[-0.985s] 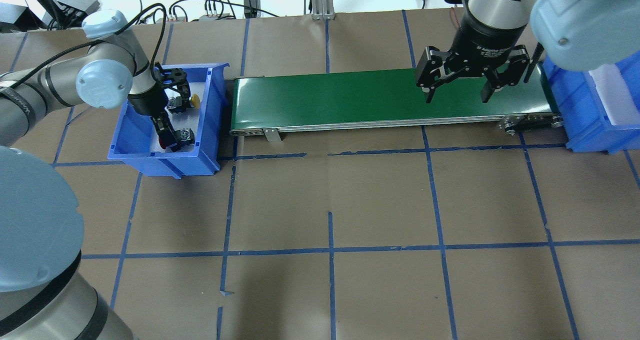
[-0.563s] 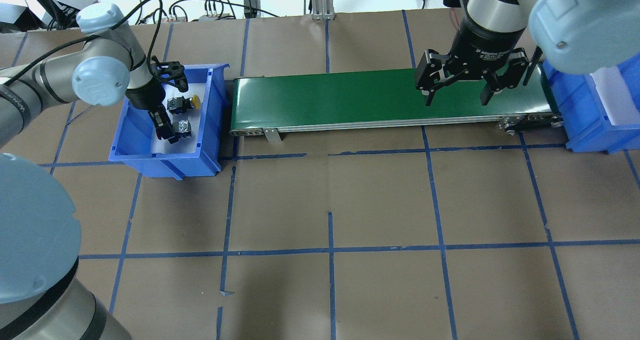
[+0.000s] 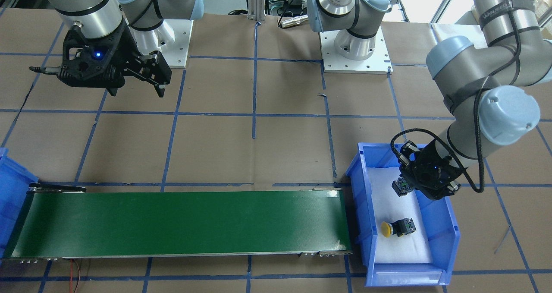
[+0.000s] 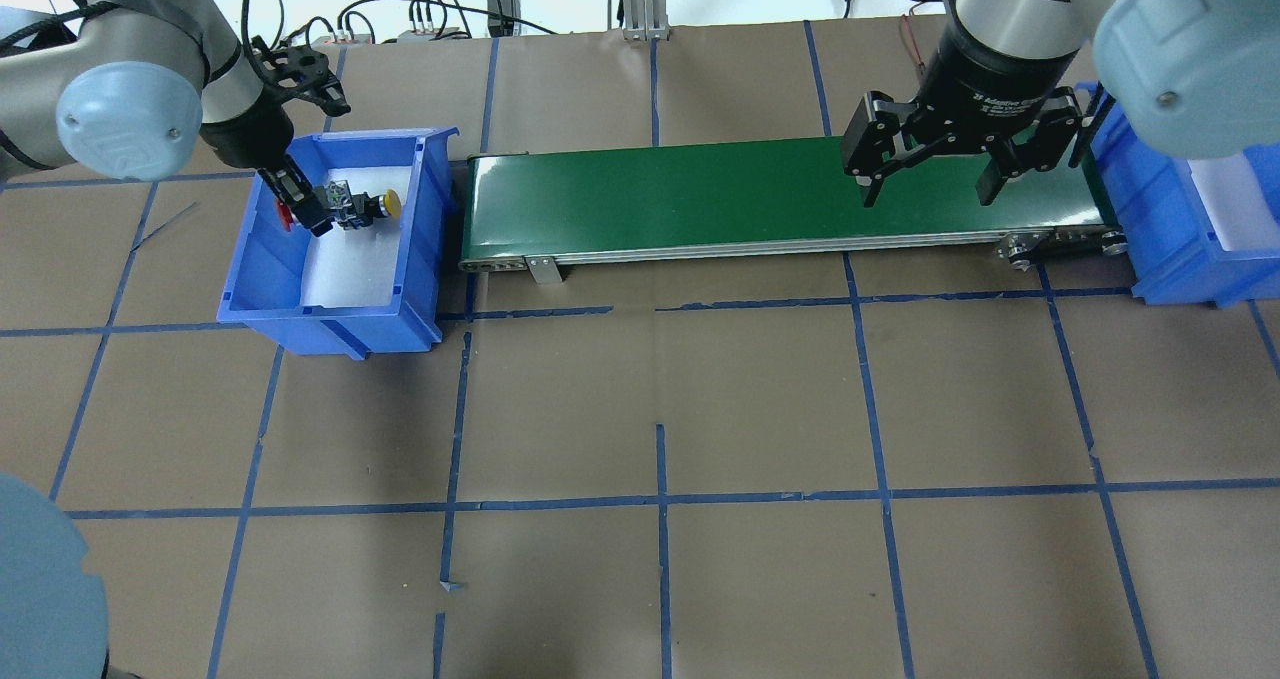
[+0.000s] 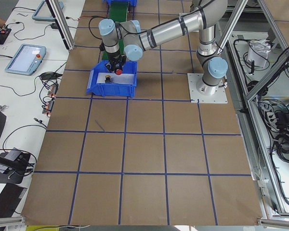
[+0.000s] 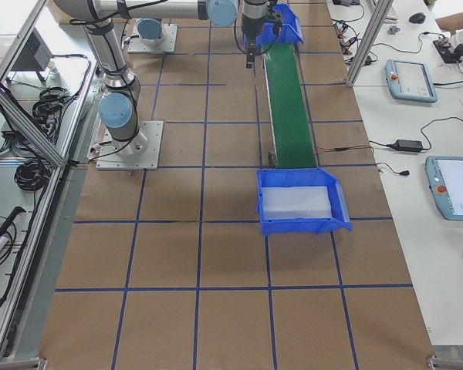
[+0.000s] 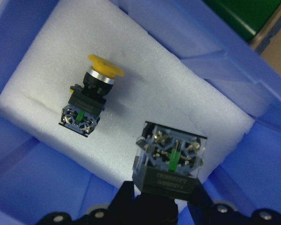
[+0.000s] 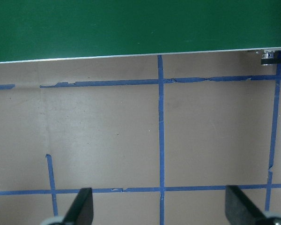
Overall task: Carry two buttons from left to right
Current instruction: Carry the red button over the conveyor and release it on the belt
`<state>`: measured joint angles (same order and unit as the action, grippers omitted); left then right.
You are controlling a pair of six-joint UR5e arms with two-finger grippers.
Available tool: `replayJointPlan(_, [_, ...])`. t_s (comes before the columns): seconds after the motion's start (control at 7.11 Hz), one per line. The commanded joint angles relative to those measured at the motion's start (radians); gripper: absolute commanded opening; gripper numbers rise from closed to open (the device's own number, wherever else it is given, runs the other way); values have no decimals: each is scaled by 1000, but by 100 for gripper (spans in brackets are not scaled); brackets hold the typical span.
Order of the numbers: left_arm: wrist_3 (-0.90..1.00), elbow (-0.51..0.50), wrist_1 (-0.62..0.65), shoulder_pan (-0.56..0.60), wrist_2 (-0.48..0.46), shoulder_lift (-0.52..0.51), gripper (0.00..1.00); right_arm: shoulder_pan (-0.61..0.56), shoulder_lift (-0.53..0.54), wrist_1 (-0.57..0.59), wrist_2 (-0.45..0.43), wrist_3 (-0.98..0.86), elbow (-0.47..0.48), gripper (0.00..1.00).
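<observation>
My left gripper is shut on the red-capped button and holds it above the white foam in the left blue bin. The left wrist view shows that button's grey-black contact block, with its cap hidden; a bit of red shows overhead. The yellow button lies on its side on the foam beside it, also in the front view and the left wrist view. My right gripper is open and empty over the table in front of the green conveyor.
A second blue bin with white foam stands at the conveyor's right end. The table is brown paper with blue tape lines. The left bin's walls close in the held button. Cables lie along the table's far edge.
My left gripper has lifted the red-capped button off the foam, almost straight up. The right gripper has barely moved.
</observation>
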<state>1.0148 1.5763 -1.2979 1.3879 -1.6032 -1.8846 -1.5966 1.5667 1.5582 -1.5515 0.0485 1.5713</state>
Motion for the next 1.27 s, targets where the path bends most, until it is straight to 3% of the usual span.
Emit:
replayJointPlan(0.0, [-357, -15, 3, 113, 0, 48, 6, 3, 13, -4, 5, -2, 18, 100])
replayJointPlan(0.28, [-737, -79, 23, 215, 2, -16, 6, 36, 10, -1, -1, -4, 26, 100])
replayJointPlan(0.56, [-1040, -148, 171, 299, 52, -153, 7, 58, 6, 5, 1, -4, 27, 100])
replayJointPlan(0.7, [-1147, -159, 193, 337, 71, -218, 7, 58, -2, 5, 1, -4, 27, 100])
replayJointPlan(1.13, [-1307, -156, 250, 427, 77, -286, 7, 60, -2, 6, 5, -4, 27, 100])
